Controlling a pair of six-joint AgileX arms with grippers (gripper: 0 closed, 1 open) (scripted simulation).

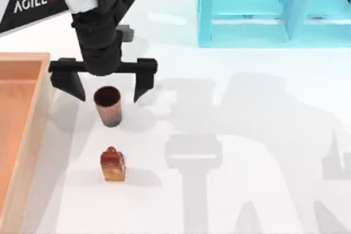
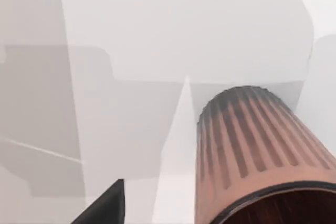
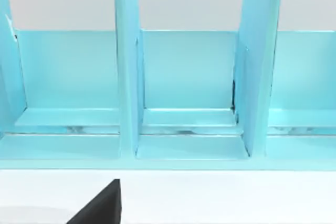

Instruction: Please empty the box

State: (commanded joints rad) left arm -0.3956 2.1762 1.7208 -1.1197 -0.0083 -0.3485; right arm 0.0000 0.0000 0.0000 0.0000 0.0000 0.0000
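A: Left of centre on the white table (image 1: pixel 252 152) — item one, left gripper (image 1: pixel 107 90). Condition?

B: Fingers spread wide, pointing down, one each side of a brown ribbed cup (image 1: pixel 108 106). The cup stands upright between them, with a gap showing at both fingertips in the top view. Nothing is clamped.

A: Wrist camera entry for the cup?

B: The cup (image 2: pixel 252 156) sits close below the left wrist camera: vertical ribs, dark rim, standing on the table. One dark fingertip (image 2: pixel 105 208) shows apart from it.

A: Item two, the box.

B: The box (image 1: pixel 38 130) lies at the table's left edge, light tan rim, orange-brown floor. The part of its floor in view is bare. The cup stands outside it, near its right wall.

A: Other stock?

B: A small red-and-tan object (image 1: pixel 112 164), on the table below the cup, also outside the box. A turquoise shelf unit (image 1: pixel 263 9) at the upper right.

A: Right gripper?

B: The right wrist camera faces the shelf unit (image 3: pixel 184 87); one dark finger (image 3: pixel 102 205) shows. Open or closed: cannot tell.
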